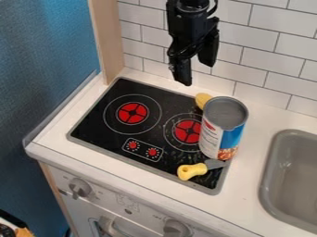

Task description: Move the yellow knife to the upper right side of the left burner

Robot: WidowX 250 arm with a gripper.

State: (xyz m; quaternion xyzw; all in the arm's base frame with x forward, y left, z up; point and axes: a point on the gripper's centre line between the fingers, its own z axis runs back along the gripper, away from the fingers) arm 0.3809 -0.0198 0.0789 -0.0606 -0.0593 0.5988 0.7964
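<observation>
And here's the black gripper (197,74), hanging at the top of the view, in front of the tiled wall (270,60), tips down, its two fingers spread with a gap between them! Below it, the black cooktop (105,132) with its grey rim, set into the white counter (250,203). Over on the left side, the left burner (132,113), red inside a thin pale ring; across from it the right burner (187,131), red too, and partly covered from this angle by the big can (221,129). That can stands upright at the cooktop's right side, grey top, blue and white around the body. Peeking out behind it, a yellow object (202,100), half hidden, and what it is I can't tell!

Now down to the front right corner, and there's the yellow knife (193,171), lying on the cooktop just in front of the can, yellow handle to the left, grey blade angled right and slightly back, close by the can's base; whether they touch, I can't tell. Left of it, two small red dials (133,145) in their white-outlined panel. Out right, the grey sink (267,176); far left, the blue wall (40,65) and a pale wooden post (106,41); and down front, the grey oven knobs (79,187)
</observation>
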